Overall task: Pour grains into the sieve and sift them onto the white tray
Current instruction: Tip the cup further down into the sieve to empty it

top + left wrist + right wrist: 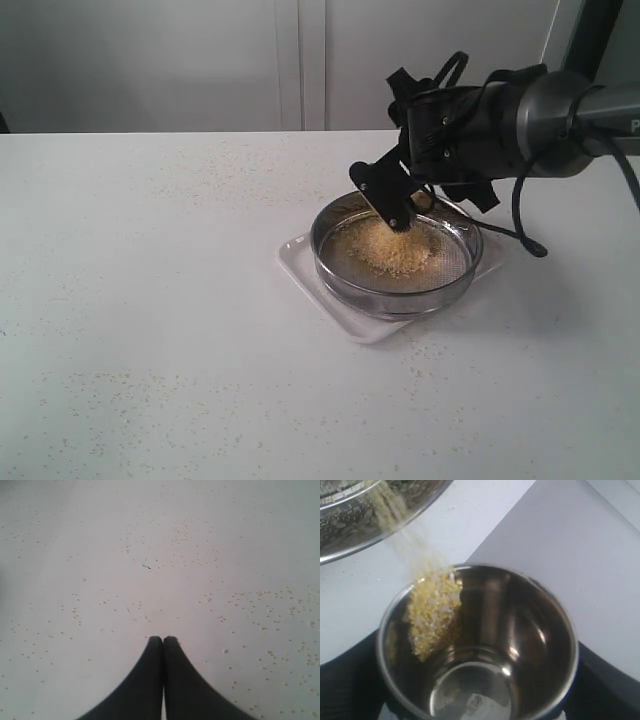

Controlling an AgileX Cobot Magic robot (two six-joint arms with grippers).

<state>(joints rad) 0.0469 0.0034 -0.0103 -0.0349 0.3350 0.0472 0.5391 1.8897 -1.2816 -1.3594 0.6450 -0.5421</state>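
Steel cup (pixel 520 630) tipped over sieve (pixel 335 268) as grains (pixel 392 252) poured out

Right gripper (pixel 403 205), fingers clamped on either side of the cup, held it tilted above the sieve's back rim in the exterior view. The sieve sat on the tray (pixel 300 262), and a thin stream fell onto the golden heap near the mesh's middle (a clump clung to the cup's inner wall). By the look of it the pour was nearly done, and the sieve lay just below the right fingers, making that arm the nearer for the shake. Left gripper (pixel 162 641), tips pressed together on nothing, hung over speck-strewn table (pixel 100 555), with no sieve in its view.
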